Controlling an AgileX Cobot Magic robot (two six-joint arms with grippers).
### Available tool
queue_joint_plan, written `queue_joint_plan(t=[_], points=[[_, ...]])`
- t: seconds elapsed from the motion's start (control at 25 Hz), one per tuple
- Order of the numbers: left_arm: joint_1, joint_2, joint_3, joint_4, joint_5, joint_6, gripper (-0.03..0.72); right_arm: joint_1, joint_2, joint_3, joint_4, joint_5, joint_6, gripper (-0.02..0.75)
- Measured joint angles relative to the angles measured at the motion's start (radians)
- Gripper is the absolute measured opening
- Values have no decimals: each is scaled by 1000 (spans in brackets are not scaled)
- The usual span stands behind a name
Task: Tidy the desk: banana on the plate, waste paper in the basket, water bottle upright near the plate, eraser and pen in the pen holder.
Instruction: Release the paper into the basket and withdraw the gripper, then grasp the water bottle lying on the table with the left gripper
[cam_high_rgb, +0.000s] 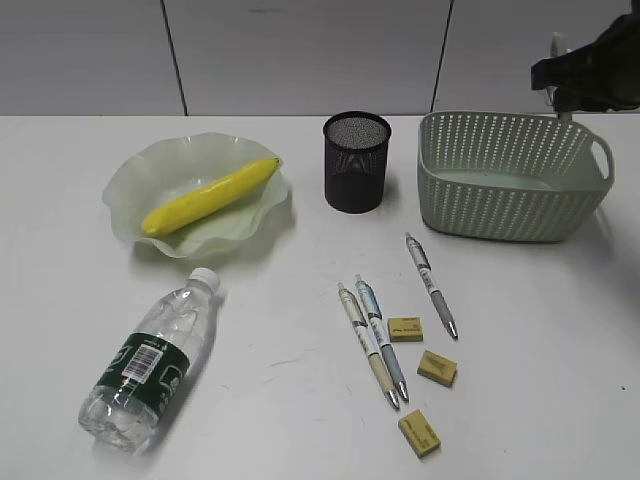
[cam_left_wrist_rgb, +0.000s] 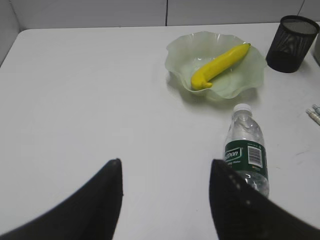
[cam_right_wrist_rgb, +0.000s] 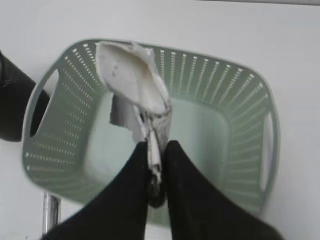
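Waste paper (cam_right_wrist_rgb: 134, 75) pinched in the right claw (cam_right_wrist_rgb: 156, 165), hanging over the basket (cam_right_wrist_rgb: 250, 125) for dropping.
Left claw (cam_left_wrist_rgb: 165, 195) gapes empty above the surface (cam_left_wrist_rgb: 75, 100), near the toppled water bottle (cam_left_wrist_rgb: 246, 150).

surface (cam_high_rgb: 560, 330): you see plain matt white
plate (cam_high_rgb: 130, 180): frosted translucent glass
basket (cam_right_wrist_rgb: 235, 100): perforated matt plastic
pen holder (cam_high_rgb: 356, 165): black metal mesh
waste paper (cam_right_wrist_rgb: 131, 75): crumpled paper
water bottle (cam_high_rgb: 150, 360): clear glossy plastic

— How is the light looking to you?
— Even and bright; you are getting soft shadows under the plate (cam_high_rgb: 128, 205) and bottle (cam_high_rgb: 150, 362).
— Focus?
— Both wrist views are blurring the near fingers (cam_left_wrist_rgb: 95, 200).
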Motion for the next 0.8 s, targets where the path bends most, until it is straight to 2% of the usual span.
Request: queue_joint_plan(t=[0.04,0.2,0.24,0.28,0.4,0.52,0.8], points=[[0,0,0,0,0,0,417,0,37,-39,0,13,0,148],[0,0,0,0,0,0,417,0,119,-110,9,109,0,509],[0,0,0,0,0,0,417,0,114,-110,9,128,0,565],[0,0,0,0,0,0,417,0,98,-107,9,141,0,588],[0,0,0,0,0,0,417,0,-25,-38,8,154,-16,568],[0,0,0,0,0,0,417,0,-246,102,8,202,-42,533],[0,0,0,0,0,0,416,0,-882,430,41,505,-58,522]])
